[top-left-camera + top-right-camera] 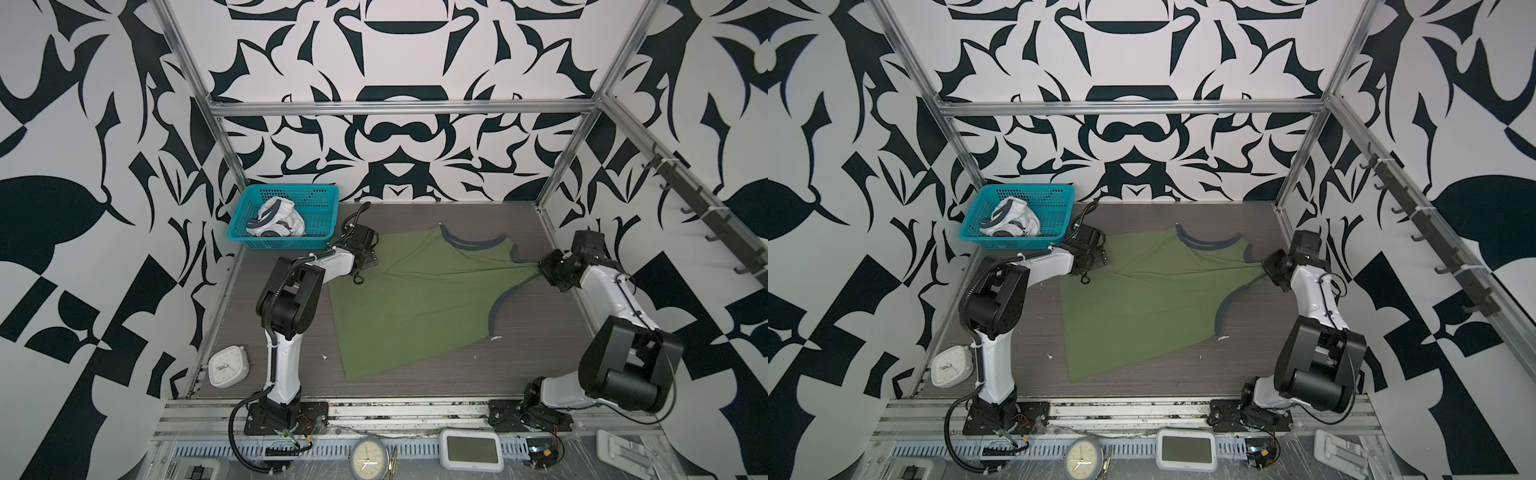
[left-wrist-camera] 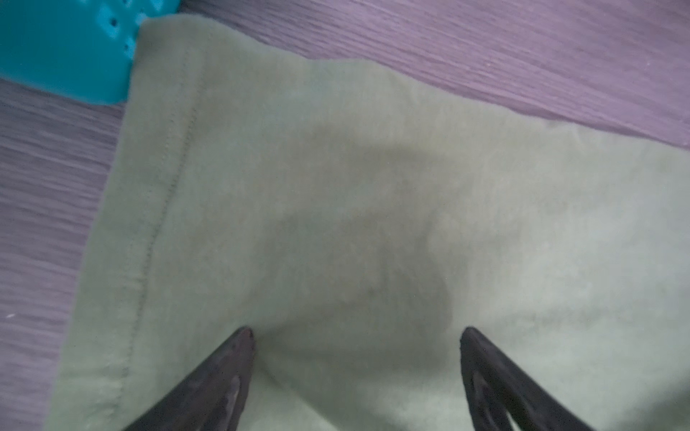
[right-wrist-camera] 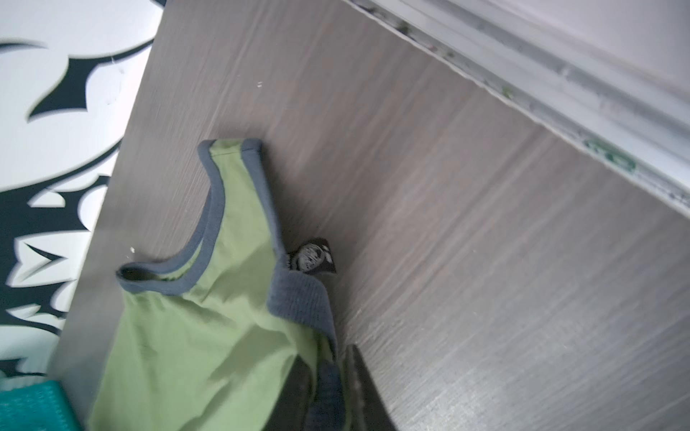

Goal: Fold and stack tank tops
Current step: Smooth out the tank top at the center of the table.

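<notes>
The olive green tank top [image 1: 415,299] [image 1: 1142,299] lies spread flat on the table, its neckline toward the right. My right gripper [image 1: 540,266] [image 3: 326,358] is shut on its grey-blue armhole trim [image 3: 298,298] at the right edge and pulls the cloth taut. A black label [image 3: 311,257] pokes out under the strap. My left gripper [image 1: 368,259] [image 2: 358,330] stands open low over the top's hem corner by the basket, with only flat green cloth [image 2: 336,205] between its fingers [image 2: 239,358]. The white tank top [image 1: 276,220] [image 1: 1011,220] lies crumpled in the basket.
The teal mesh basket [image 1: 291,189] [image 2: 67,48] stands at the back left, close to my left gripper. A white square clock [image 1: 228,365] lies at the front left. A round clock [image 1: 368,459] and a timer [image 1: 471,449] sit beyond the front rail. A metal frame rail [image 3: 560,74] borders the table's right side.
</notes>
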You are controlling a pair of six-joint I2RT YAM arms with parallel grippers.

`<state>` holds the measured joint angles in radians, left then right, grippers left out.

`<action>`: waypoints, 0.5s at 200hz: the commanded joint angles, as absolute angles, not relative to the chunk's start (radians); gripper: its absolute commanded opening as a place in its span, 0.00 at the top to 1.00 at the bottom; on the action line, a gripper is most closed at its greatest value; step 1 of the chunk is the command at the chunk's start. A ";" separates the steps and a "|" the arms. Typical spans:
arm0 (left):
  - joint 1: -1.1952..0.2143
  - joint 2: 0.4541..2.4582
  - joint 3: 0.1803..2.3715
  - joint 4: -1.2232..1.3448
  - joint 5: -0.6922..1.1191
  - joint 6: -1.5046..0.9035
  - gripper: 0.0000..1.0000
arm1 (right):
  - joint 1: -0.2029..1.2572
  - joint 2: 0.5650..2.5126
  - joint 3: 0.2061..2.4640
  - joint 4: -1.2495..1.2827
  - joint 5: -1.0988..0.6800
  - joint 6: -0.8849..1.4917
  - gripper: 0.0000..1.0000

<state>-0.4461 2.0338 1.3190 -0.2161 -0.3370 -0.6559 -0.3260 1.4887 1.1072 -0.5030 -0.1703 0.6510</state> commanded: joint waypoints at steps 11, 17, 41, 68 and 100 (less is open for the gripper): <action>-0.471 1.968 1.304 -0.376 -0.321 -0.639 0.08 | -0.234 1.627 1.245 -0.570 -0.115 0.645 0.78; -0.484 1.941 1.305 -0.387 -0.330 -0.633 0.07 | -0.224 1.651 1.260 -0.571 -0.106 0.649 0.77; -0.524 1.869 1.304 -0.420 -0.363 -0.615 0.05 | -0.202 1.726 1.310 -0.602 -0.056 0.645 0.72; -0.527 1.860 1.274 -0.409 -0.356 -0.627 0.05 | -0.202 1.740 1.300 -0.590 -0.025 0.627 0.63; -0.527 1.888 1.234 -0.388 -0.327 -0.652 0.05 | -0.205 1.687 1.255 -0.564 -0.098 0.590 0.56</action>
<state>-0.5343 1.8606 1.2846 -0.3588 -0.3393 -0.6296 -0.2016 1.7657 1.2720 -0.5716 -0.0742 0.6239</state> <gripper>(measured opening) 0.948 0.428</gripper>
